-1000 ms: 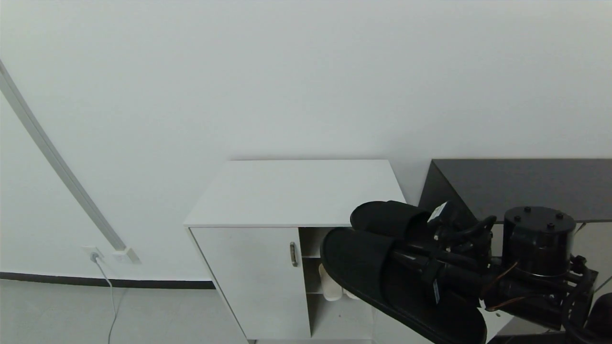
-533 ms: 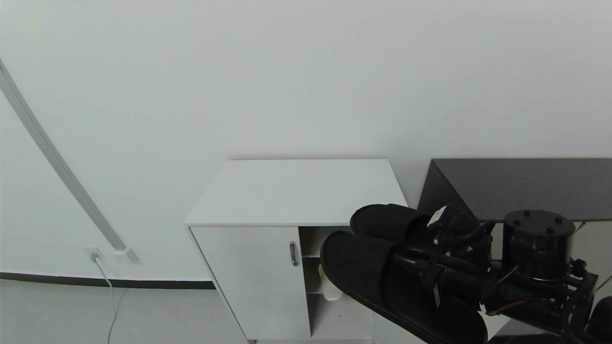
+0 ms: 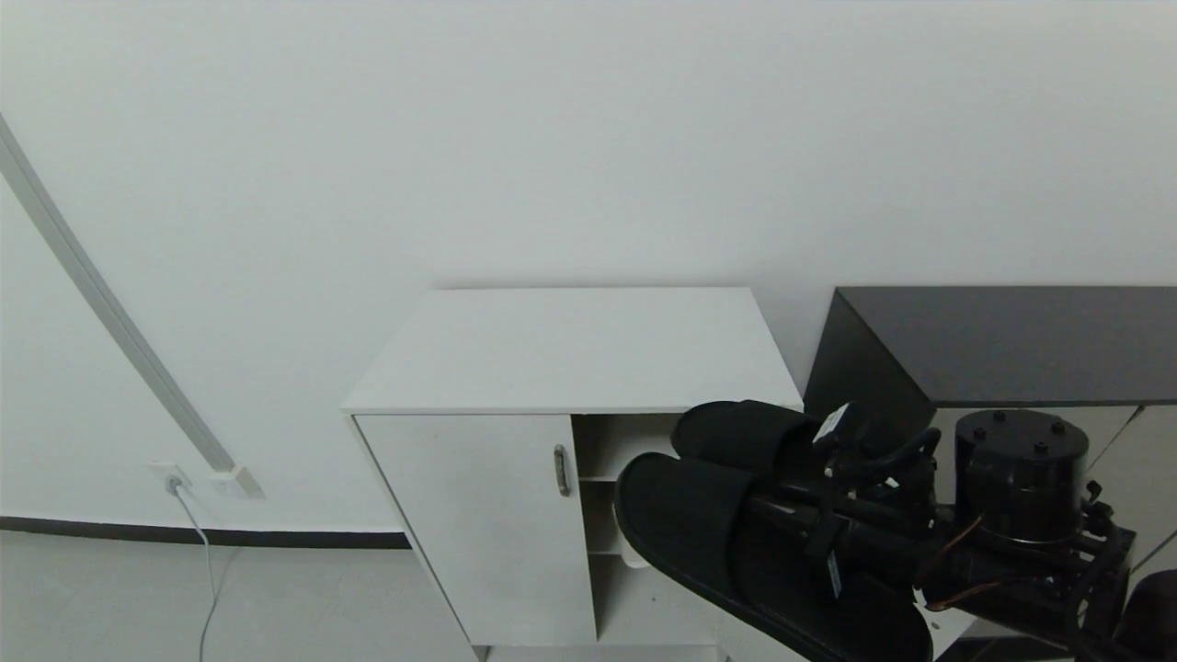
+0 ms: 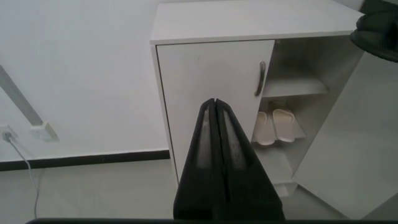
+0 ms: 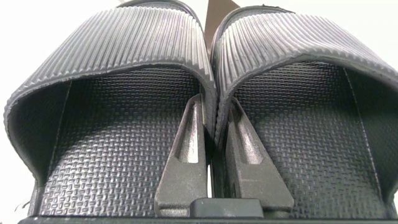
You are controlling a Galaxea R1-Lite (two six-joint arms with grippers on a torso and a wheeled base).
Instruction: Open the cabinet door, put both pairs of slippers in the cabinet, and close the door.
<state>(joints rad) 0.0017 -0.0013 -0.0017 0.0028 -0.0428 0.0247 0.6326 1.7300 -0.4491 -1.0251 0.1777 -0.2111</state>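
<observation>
A white cabinet stands against the wall. Its left door is closed, with a metal handle; the right half is open and shows shelves. A pair of white slippers lies on the middle shelf. My right gripper is shut on the inner edges of a pair of black slippers, held side by side in the air in front of the open half, toes toward the cabinet. My left gripper is shut and empty, some way in front of the closed door.
A dark table stands to the right of the cabinet. A wall socket with a cable and a slanted conduit are on the wall to the left. Bare floor lies left of the cabinet.
The whole head picture has shifted: the cabinet now sits slightly higher and larger. The black slippers stay clamped in my right gripper and are still at about the same height in front of the cabinet.
</observation>
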